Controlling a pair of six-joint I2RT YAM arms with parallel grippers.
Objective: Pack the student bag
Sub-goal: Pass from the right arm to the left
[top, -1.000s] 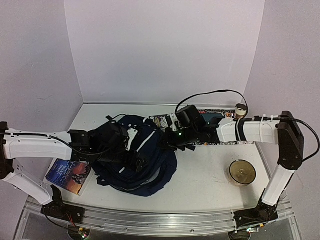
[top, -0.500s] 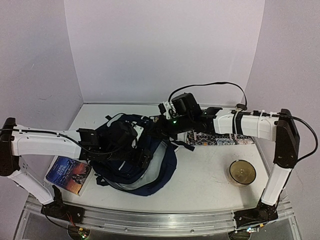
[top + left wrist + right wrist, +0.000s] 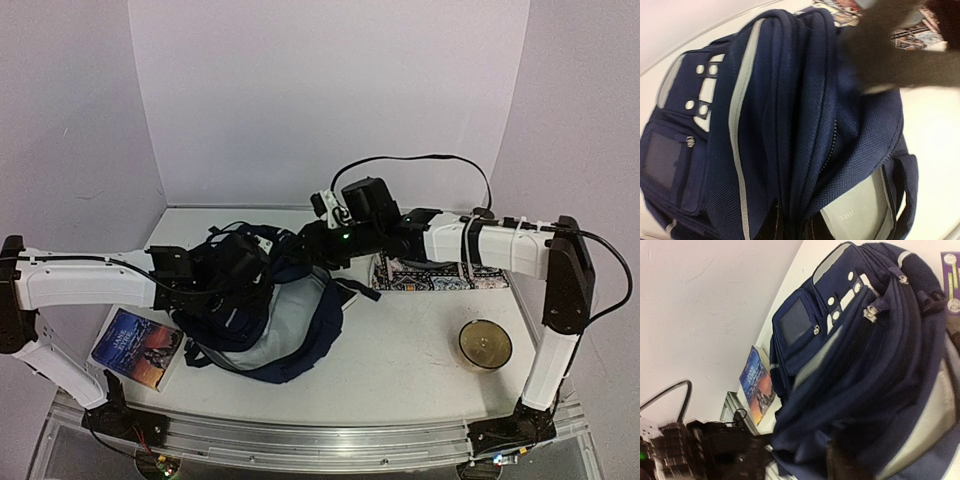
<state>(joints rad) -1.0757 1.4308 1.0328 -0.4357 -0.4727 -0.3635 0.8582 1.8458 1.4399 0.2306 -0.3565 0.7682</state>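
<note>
Bag at centre, the rest ranged around it.
You'll find the student bag (image 3: 310, 335) mid-frame in the top view, lying on the table (image 3: 420, 360). A book (image 3: 137, 347) lies just beside it at lower left, a mat (image 3: 440, 272) sits up and to its right, and a bowl (image 3: 485, 344) stands well apart at lower right.

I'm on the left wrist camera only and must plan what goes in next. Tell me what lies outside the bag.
Observer: A book lies flat at the near left, beside the student bag, not in it.
Operator: Report the right side.
Observer: A round bowl stands there by itself, nearer than the patterned mat and apart from it.
Operator: Name that dark blur at my top right.
Observer: That is the right arm, reaching across the mat to the bag's far edge.
</note>
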